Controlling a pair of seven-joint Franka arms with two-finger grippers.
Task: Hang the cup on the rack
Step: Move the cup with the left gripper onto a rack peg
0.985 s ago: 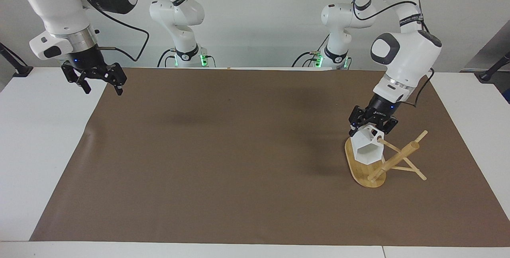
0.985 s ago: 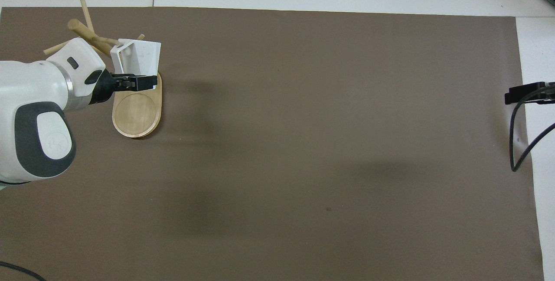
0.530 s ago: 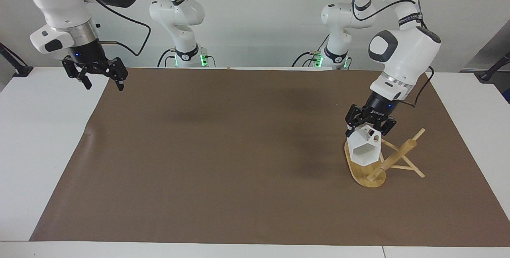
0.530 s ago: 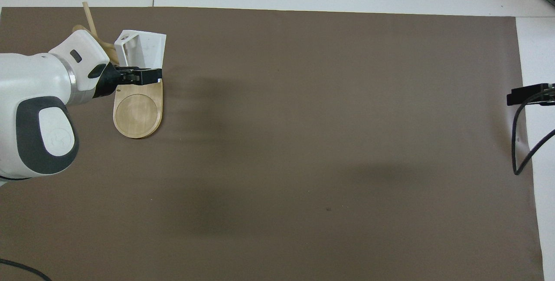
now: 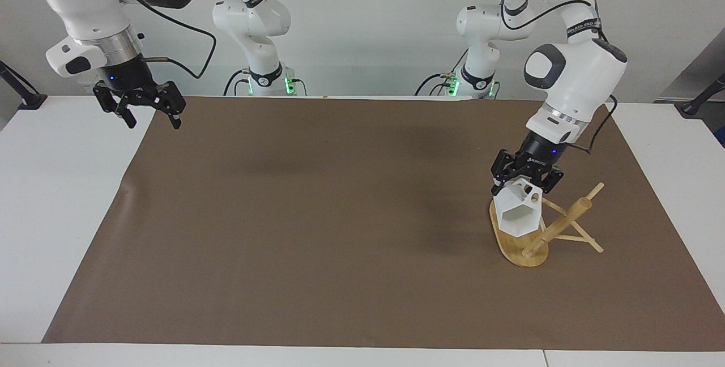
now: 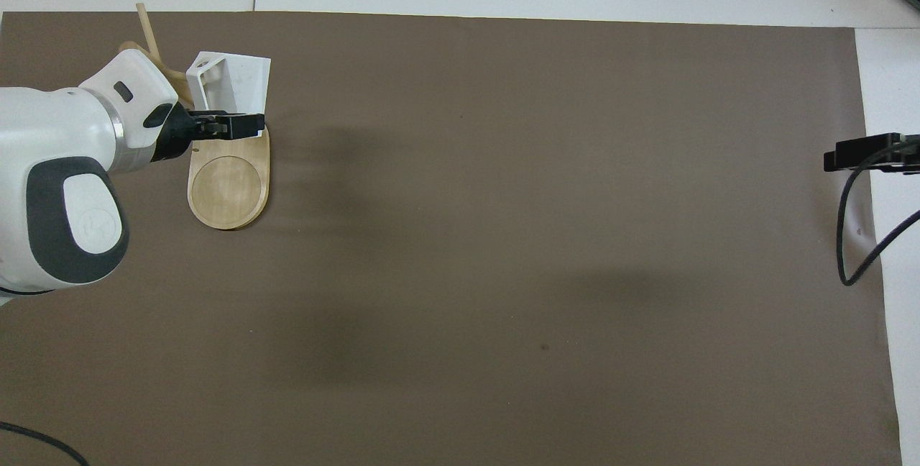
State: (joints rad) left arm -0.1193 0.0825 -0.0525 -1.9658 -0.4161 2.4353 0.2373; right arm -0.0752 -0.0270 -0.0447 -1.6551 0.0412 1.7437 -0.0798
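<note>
The cup (image 5: 518,212) is tipped on its side in the left gripper (image 5: 524,184), over the rack (image 5: 529,242) base at the left arm's end of the mat (image 5: 317,225). In the facing view its hexagonal mouth faces about 7 o'clock, toward the camera, and its pierced handle sits at the top, toward 1 o'clock. In the overhead view its long axis runs from the gripper (image 6: 228,123) up toward 12 o'clock, away from the robots. The left fingers are clenched on the cup at its upper part, near the handle.

The rack's post leans from the oval base toward 2 o'clock in the facing view, with thin pegs crossing it. One peg meets the cup beside the handle; I cannot tell whether it passes through the handle. In the overhead view the arm covers most of the post and pegs, and only one stick and the base (image 6: 228,185) show clearly.

The right gripper (image 5: 148,116) hangs over the mat's edge at the right arm's end, fingers spread, holding nothing. In the overhead view it (image 6: 848,157) is cut off by the frame edge.

The mat is plain brown, lying on a white table (image 5: 51,197). A pale wall stands at the robots' end.
</note>
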